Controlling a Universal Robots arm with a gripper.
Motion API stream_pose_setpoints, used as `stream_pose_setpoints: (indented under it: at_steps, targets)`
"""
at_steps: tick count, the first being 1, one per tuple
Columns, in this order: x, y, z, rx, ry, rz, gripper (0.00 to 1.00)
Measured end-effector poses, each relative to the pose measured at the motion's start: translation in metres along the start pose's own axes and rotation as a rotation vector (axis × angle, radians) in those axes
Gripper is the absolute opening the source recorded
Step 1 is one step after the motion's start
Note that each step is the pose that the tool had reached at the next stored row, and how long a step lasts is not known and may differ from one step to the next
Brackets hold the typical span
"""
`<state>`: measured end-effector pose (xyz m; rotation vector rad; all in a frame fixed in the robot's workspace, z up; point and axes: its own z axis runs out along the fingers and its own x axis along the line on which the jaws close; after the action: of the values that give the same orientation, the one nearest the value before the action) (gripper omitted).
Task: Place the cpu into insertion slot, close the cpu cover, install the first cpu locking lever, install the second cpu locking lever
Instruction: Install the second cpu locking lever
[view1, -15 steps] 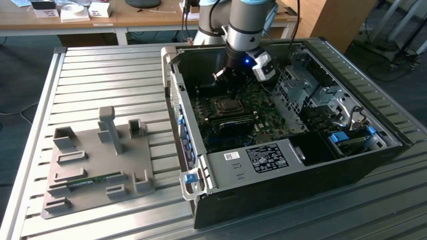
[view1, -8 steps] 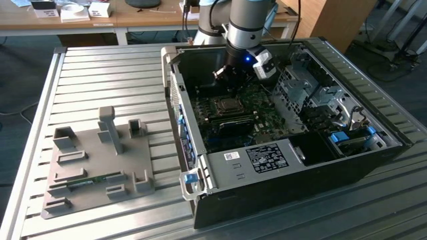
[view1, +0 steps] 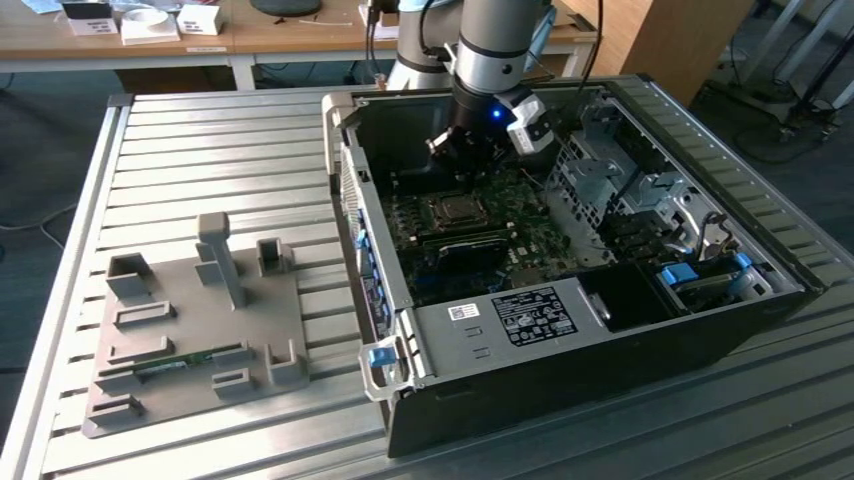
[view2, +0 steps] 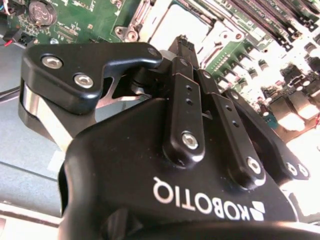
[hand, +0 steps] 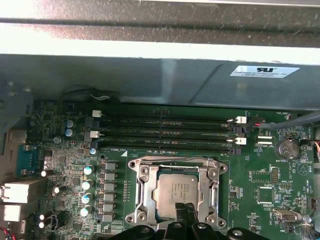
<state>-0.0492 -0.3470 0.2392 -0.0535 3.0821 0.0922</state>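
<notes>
Open black computer case (view1: 587, 370) on slatted metal table (view1: 214, 150), grey fixture tray (view1: 187, 330) beside, wooden desk (view1: 267, 35) behind

Robot arm (view1: 487, 45): one
Open computer case (view1: 747, 320): one
Cpu (hand: 175, 192): one
Long memory slots (hand: 165, 135): four
Grey holder tray (view1: 194, 340): one

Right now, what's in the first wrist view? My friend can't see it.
A silvery cpu sits in its socket on a green motherboard, with the metal cpu cover framing it. The black fingers poke in at the chip's near edge, and long memory slots run beyond.
</notes>
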Motion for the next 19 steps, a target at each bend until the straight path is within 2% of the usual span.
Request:
stream_pose_setpoints:
  at_steps: [16, 19]
  targets:
    - [-0.0003, 0.0002, -0.0040, 0.0000, 0.0005, 0.004, 0.11]
    - [-0.0003, -0.0006, -0.0042, 0.0007, 0.0027, 0.011, 0.11]
